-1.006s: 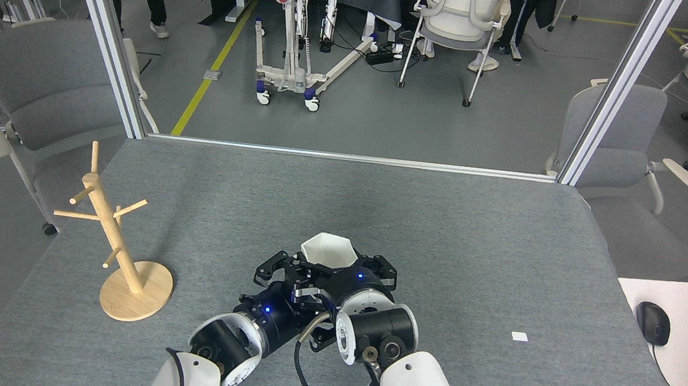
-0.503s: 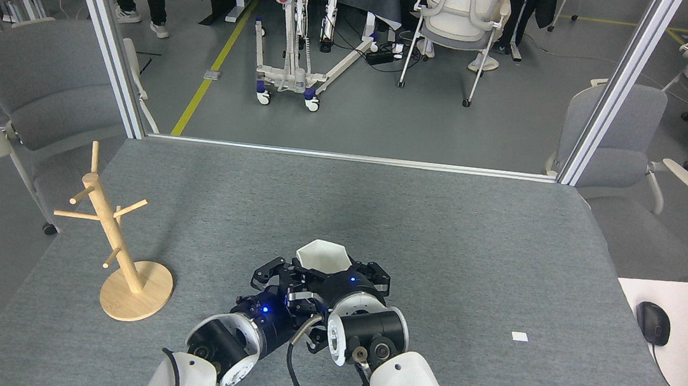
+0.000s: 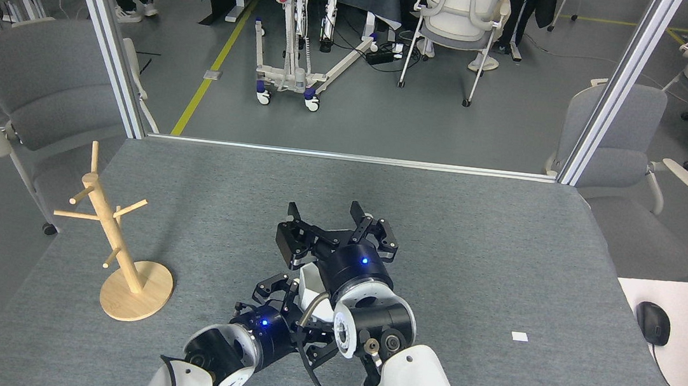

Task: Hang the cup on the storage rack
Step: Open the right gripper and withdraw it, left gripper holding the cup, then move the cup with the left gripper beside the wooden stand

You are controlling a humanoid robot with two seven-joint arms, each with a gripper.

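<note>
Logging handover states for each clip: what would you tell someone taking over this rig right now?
Right gripper: open and empty, beyond the cup.
Left gripper: against the cup, which the right arm mostly hides; a grasp looks likely but cannot be confirmed.
Storage rack: upright near the table's left edge, all pegs bare, well apart from the cup.
Done: the cup is at the left gripper, on the rack's side.
Left: confirm the grasp, carry the cup to the rack, slip its handle over a peg, release.
</note>
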